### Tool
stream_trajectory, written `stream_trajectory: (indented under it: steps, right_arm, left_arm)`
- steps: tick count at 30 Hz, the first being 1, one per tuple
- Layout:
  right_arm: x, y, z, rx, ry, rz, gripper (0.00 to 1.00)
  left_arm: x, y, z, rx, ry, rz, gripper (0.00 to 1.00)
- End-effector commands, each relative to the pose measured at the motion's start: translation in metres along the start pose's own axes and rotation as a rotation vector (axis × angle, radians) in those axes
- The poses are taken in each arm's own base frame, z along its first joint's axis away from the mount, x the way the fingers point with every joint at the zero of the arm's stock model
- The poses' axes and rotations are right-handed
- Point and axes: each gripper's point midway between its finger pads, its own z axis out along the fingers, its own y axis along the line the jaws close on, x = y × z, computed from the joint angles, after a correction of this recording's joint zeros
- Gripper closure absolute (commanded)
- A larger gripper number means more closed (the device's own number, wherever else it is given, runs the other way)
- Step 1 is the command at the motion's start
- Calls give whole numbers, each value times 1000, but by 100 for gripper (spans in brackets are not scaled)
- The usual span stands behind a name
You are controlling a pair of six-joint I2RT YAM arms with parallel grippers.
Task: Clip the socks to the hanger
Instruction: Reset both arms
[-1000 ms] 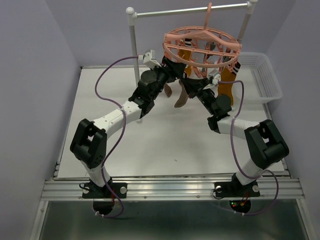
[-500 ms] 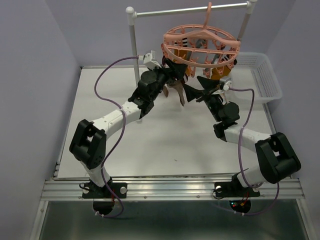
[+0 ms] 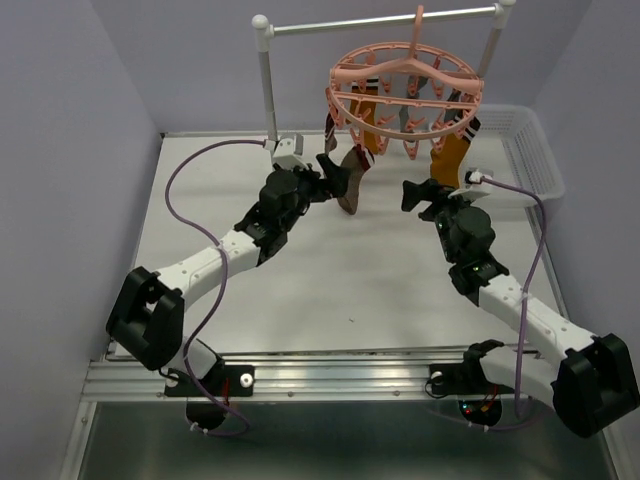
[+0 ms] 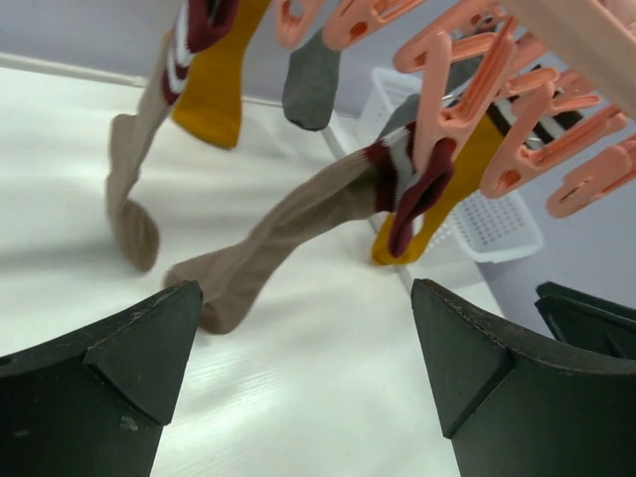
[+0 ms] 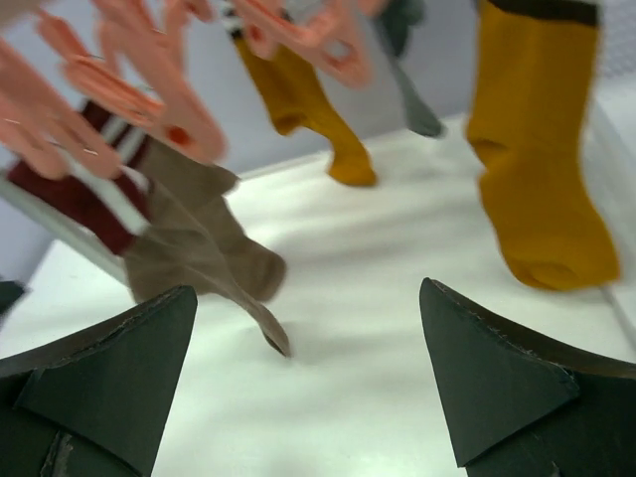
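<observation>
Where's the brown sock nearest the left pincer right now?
In the top view, the brown sock hangs clipped by its striped cuff at the hanger's front-left rim, just right of the open left pincer, with a mustard sock behind it.

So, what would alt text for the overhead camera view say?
A pink round hanger hangs from a rail with brown and orange socks clipped to it. Below, the left gripper and right gripper are open, holding nothing.
</observation>
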Motion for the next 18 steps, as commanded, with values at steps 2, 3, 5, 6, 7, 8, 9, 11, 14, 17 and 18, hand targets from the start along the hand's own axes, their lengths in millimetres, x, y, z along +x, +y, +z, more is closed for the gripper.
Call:
stream_trajectory:
  steps: [2,3,5,6,7,8,9,11,14,17,18]
  right_arm:
    - [14,-63,-35,311,76,-44,0]
    - [19,-85,-47,426,96,-70,0]
    - [12,-109,-59,565,76,-45,0]
    - [11,-128,-66,645,86,-42,0]
    - [18,-144,-76,708,139,-58,0]
    - [17,-151,-76,731,144,-7,0]
    - [12,-177,-83,816,140,23,0]
    - [16,-192,-88,847,162,69,0]
    - [9,-207,-97,918,117,78,0]
    - [-2,-205,-94,920,93,75,0]
    - [-3,-204,-92,914,93,75,0]
  left_arm:
    - [-24,32,-37,-167,-59,78,1]
    - [-29,43,-43,-231,-85,72,1]
    - [-33,59,-59,-320,-85,78,1]
    - [-37,66,-64,-359,-92,79,1]
    - [-45,80,-70,-429,-119,80,1]
    - [-45,93,-76,-480,-115,86,1]
    - [-47,104,-79,-521,-123,77,1]
    - [-54,134,-87,-593,-139,27,1]
    - [-68,162,-103,-641,-213,-35,1]
    - [-80,178,-118,-698,-287,-49,1]
    - [-86,185,-122,-718,-301,-49,1]
